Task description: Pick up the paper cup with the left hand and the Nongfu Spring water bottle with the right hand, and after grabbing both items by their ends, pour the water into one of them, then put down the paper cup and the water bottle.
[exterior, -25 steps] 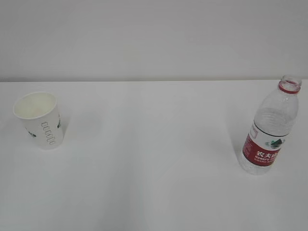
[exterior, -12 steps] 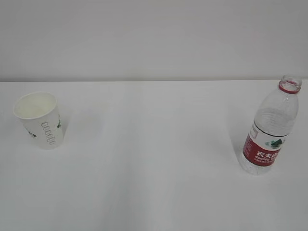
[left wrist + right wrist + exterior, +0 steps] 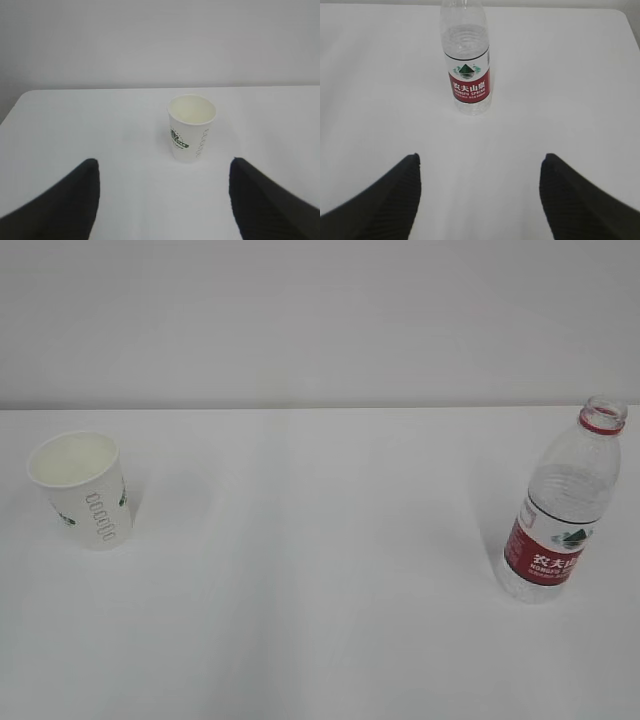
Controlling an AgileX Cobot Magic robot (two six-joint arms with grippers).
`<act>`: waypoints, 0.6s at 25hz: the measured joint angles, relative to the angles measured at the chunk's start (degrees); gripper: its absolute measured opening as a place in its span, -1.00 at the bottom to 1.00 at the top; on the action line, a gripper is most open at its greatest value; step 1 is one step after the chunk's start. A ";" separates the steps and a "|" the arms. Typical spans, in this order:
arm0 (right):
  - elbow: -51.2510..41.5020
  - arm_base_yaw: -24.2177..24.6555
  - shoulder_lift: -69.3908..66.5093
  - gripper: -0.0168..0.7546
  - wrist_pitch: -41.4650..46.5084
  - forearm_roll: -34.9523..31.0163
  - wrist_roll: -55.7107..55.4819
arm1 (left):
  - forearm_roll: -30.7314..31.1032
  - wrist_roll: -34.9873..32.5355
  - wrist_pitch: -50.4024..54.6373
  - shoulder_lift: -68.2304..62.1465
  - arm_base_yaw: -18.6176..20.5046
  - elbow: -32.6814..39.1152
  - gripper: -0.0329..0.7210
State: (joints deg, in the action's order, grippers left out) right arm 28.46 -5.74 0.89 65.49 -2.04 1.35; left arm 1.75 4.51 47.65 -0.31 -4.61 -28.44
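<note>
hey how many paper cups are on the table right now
1. The paper cup stands upright on the left of the table, far from the water bottle on the right. Nothing seems hidden.

Neither arm shows in the exterior view. In the left wrist view, the left hand [image 3: 162, 200] appears only as two black fingers rising from the bottom corners, spread wide apart with nothing between them. The right hand [image 3: 480, 195] looks much the same in its own wrist view (two dark fingertips at the lower edge, set far apart), its jaws gaping and gripping nothing. Both grippers hang clear above the surface, touching nothing.
</note>
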 joint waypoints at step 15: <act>0.20 0.00 0.00 0.48 -0.48 1.07 0.00 | -1.02 0.00 -0.16 0.00 0.00 0.00 0.64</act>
State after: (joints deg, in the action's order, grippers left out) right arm 28.66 -5.74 0.89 65.01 -0.97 1.35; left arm 0.72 4.51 47.49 -0.31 -4.61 -28.44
